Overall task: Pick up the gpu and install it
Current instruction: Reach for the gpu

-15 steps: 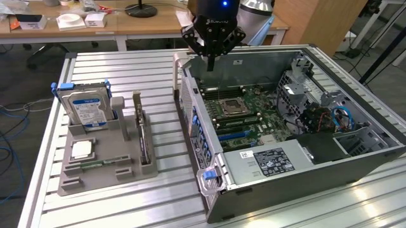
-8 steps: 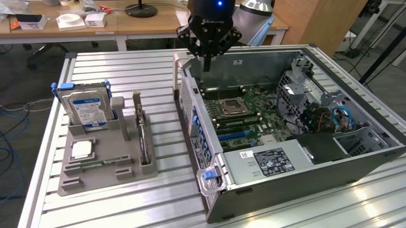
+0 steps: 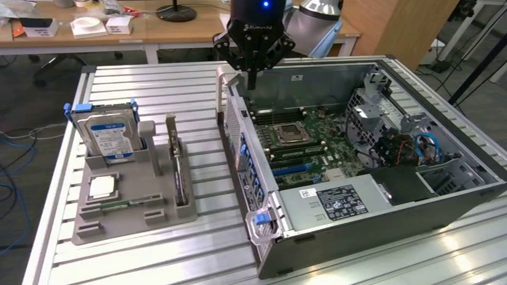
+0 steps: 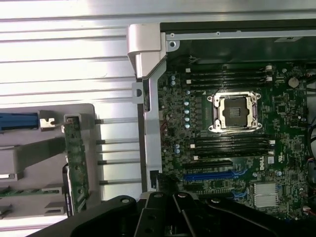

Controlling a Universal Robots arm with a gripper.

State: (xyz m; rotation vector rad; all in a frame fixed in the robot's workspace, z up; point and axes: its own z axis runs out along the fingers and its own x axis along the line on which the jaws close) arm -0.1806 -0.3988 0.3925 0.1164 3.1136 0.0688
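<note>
Now my claw point(image 3: 252, 83) is closed and empty over a corner of the computer case point(image 3: 357, 237). The gpu point(image 3: 180, 178) stands on the gray holder's point(image 3: 119, 222) edge; I must grab its top straight and gently.

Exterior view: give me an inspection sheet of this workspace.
surface: slatted table holding a grey holder and an open case.
job's things: gpu upright on edge in the holder, untouched.
clutter: hard drive and memory stick in the holder.
grippers: claw shut, empty, above the case.
cables: blue and red cables inside the case.
surroundings: desks with white boxes behind the table.
</note>
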